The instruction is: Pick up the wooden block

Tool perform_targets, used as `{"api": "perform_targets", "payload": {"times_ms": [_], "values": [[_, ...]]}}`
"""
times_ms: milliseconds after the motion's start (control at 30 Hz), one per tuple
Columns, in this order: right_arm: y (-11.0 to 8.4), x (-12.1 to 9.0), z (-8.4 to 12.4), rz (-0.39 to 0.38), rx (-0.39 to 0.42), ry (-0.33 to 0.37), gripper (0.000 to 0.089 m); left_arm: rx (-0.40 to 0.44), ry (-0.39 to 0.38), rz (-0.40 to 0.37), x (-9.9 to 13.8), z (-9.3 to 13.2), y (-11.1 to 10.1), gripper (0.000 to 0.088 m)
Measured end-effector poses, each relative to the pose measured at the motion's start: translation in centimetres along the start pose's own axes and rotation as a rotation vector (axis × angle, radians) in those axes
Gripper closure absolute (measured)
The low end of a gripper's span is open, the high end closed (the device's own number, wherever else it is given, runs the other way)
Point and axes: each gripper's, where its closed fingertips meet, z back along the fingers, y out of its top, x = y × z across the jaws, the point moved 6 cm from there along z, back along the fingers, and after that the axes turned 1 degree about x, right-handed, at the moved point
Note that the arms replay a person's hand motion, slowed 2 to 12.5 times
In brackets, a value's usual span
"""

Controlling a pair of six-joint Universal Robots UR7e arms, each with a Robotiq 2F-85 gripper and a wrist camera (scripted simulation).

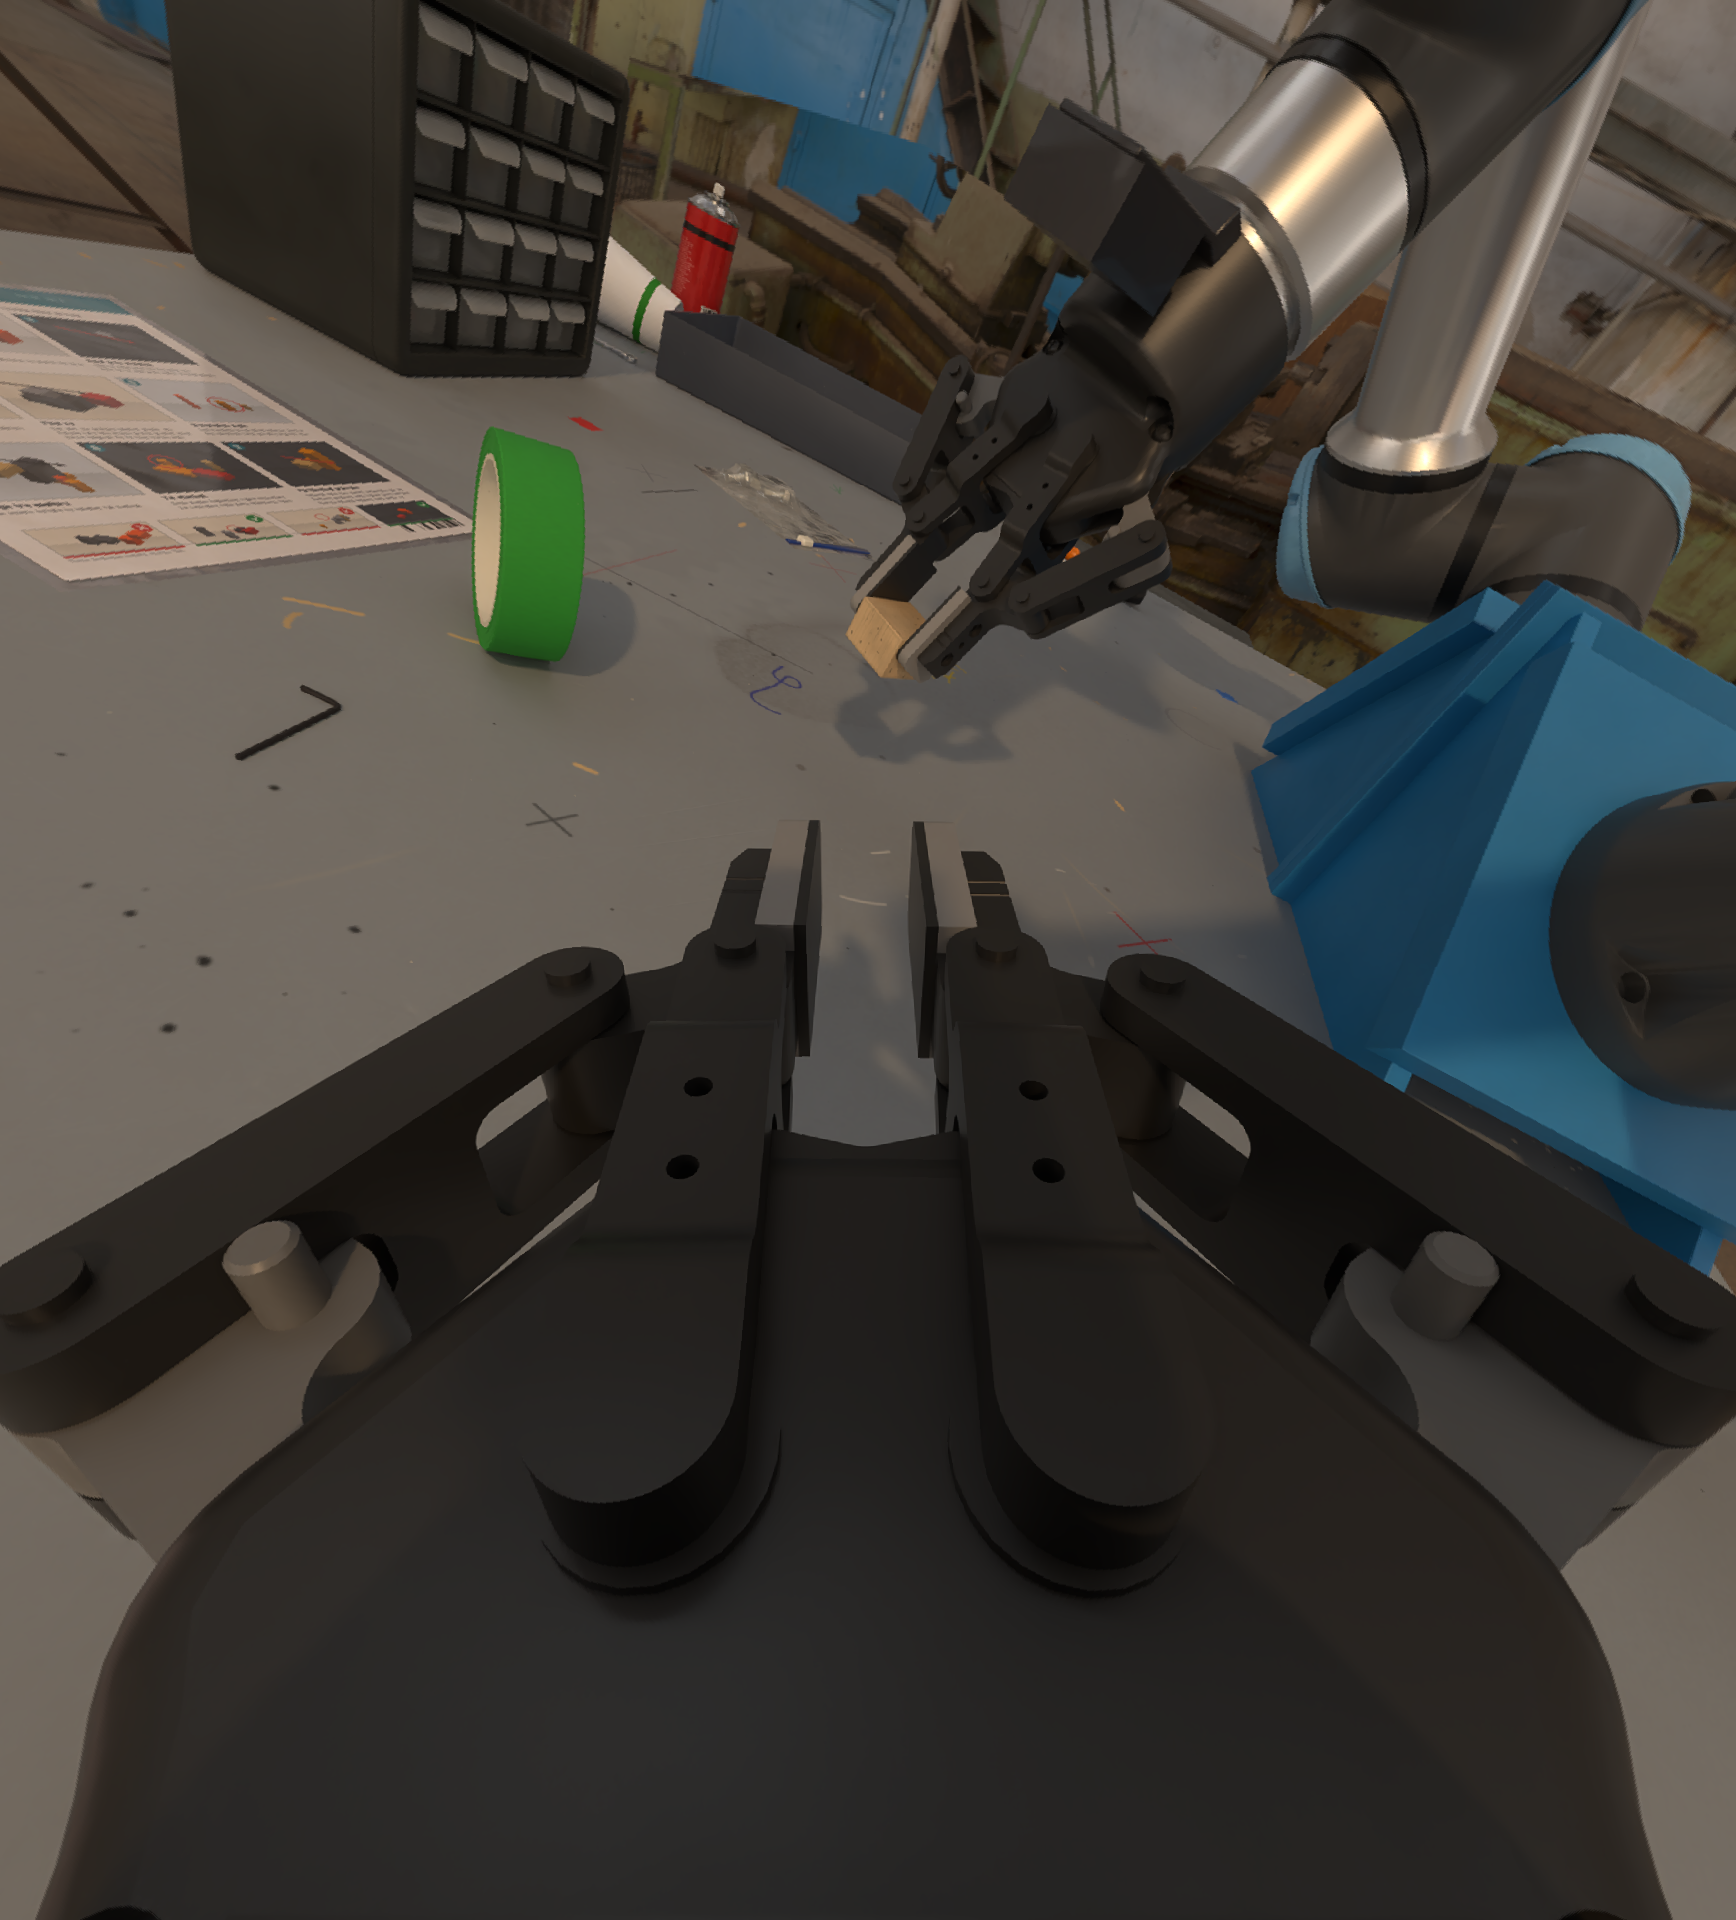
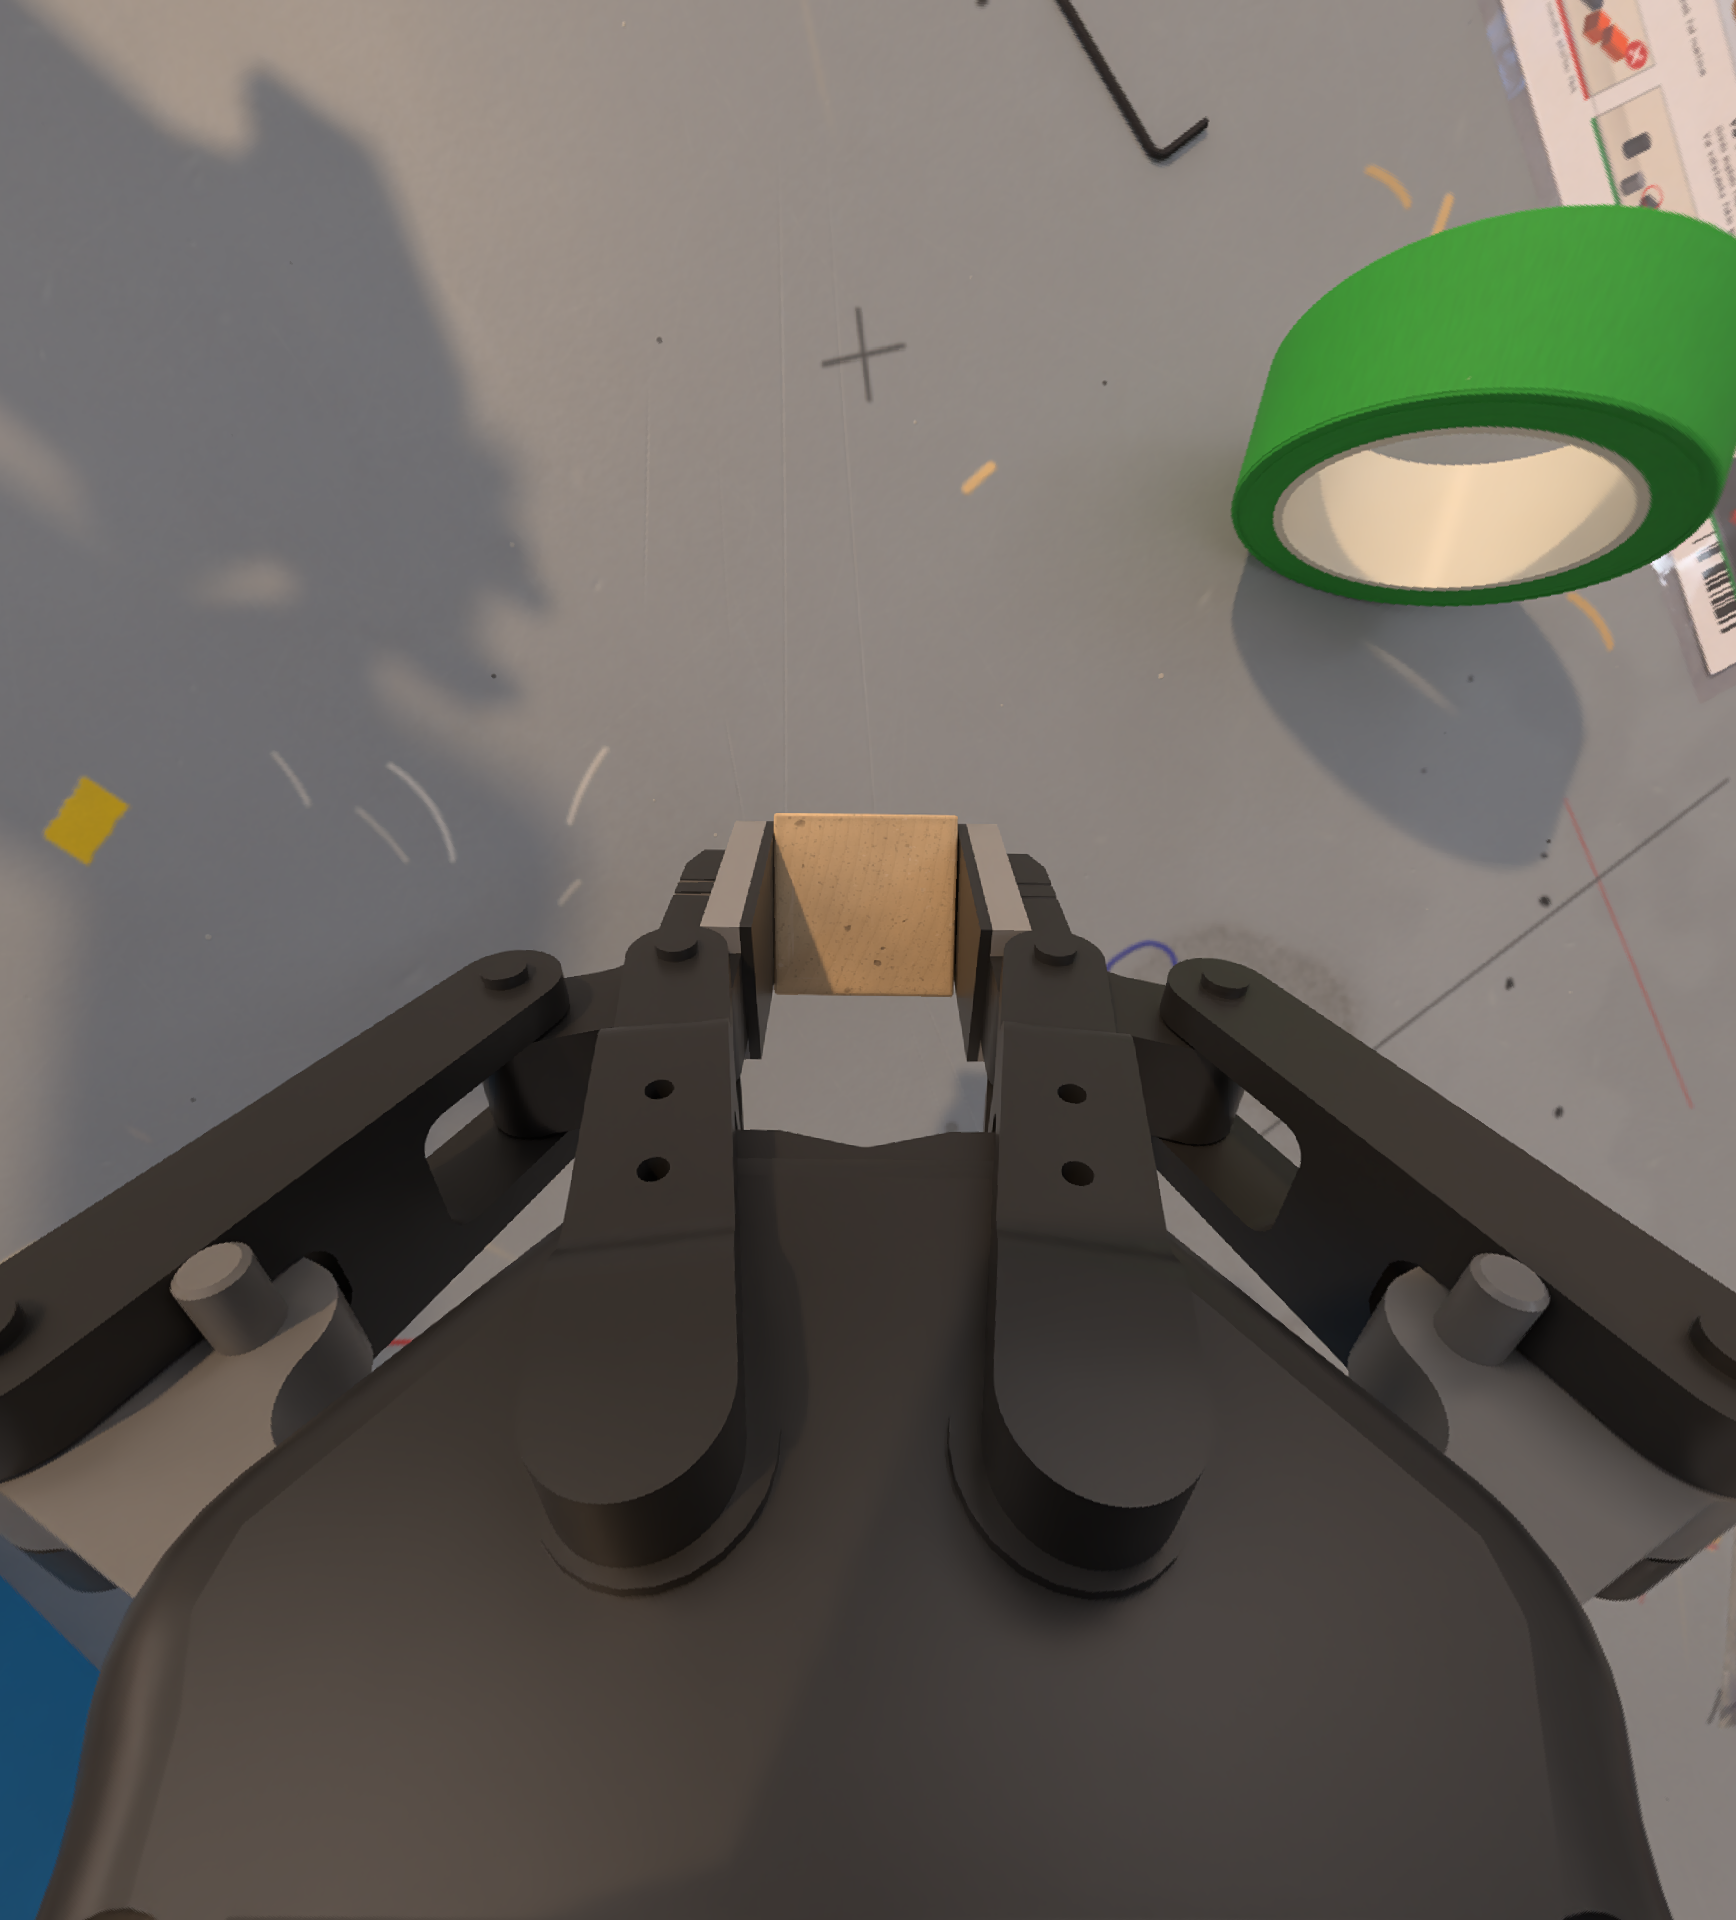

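The wooden block (image 2: 864, 904) is a small pale cube held between the pads of my right gripper (image 2: 865, 862), which is shut on it. In the left wrist view the right gripper (image 1: 905, 623) holds the block (image 1: 883, 634) tilted, a little above the grey table (image 1: 635, 831), with its shadow lying apart from it. My left gripper (image 1: 865, 842) hovers low over the table nearer the front. Its fingers stand a narrow gap apart with nothing between them.
A green tape roll (image 1: 528, 545) stands on edge left of the block. A black hex key (image 1: 287, 722) lies nearer the front. A black drawer cabinet (image 1: 396, 177), a printed sheet (image 1: 116, 436), a dark tray (image 1: 770, 384) and a red can (image 1: 705, 249) stand behind. A blue mount (image 1: 1529, 883) is at the right.
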Motion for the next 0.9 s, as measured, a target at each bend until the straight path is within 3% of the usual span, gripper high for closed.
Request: {"api": "perform_targets", "payload": {"times_ms": [400,900], "values": [[0.7,0.9,2.8,0.014,0.015,-0.054,0.0600,-0.002,-0.004,-0.017,0.4,0.0,0.2,0.0730],[1.2,2.9,8.6,0.020,0.041,-0.136,0.0600,-0.006,-0.007,-0.011,0.4,-0.1,0.2,0.0730]]}}
